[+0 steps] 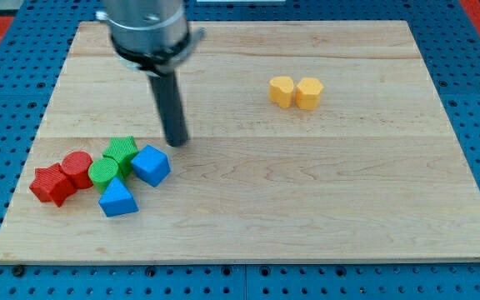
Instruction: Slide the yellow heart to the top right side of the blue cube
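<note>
The yellow heart (pixel 282 91) lies on the wooden board at the view's upper right, touching a yellow hexagonal block (pixel 309 93) on its right. The blue cube (pixel 151 165) sits at the lower left, at the right end of a cluster of blocks. My tip (pixel 176 143) rests on the board just above and to the right of the blue cube, a small gap away from it. The yellow heart is far to the right of my tip.
The cluster at the lower left holds a green star (pixel 122 151), a green cylinder (pixel 103 172), a red cylinder (pixel 77 167), a red star-like block (pixel 52 185) and a blue triangular block (pixel 117 199). The board's (pixel 323 208) edges border a blue perforated surface.
</note>
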Robot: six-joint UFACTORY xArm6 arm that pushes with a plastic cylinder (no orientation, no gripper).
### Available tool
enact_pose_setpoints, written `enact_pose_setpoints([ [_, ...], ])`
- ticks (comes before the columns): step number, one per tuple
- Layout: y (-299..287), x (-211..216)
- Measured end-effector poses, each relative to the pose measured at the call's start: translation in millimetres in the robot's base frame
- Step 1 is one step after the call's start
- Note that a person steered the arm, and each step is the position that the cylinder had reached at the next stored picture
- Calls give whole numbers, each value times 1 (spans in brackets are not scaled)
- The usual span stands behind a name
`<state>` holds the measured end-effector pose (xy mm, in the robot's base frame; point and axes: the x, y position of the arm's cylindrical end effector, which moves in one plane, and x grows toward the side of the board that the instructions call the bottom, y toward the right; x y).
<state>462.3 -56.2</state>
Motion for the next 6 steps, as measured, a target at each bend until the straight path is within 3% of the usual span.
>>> enact_pose_setpoints([
  [1, 90, -6],
  [2, 214, -40],
  [3, 252, -81],
  [4, 197, -135],
  [5, 68, -100],
  [6, -20, -65],
])
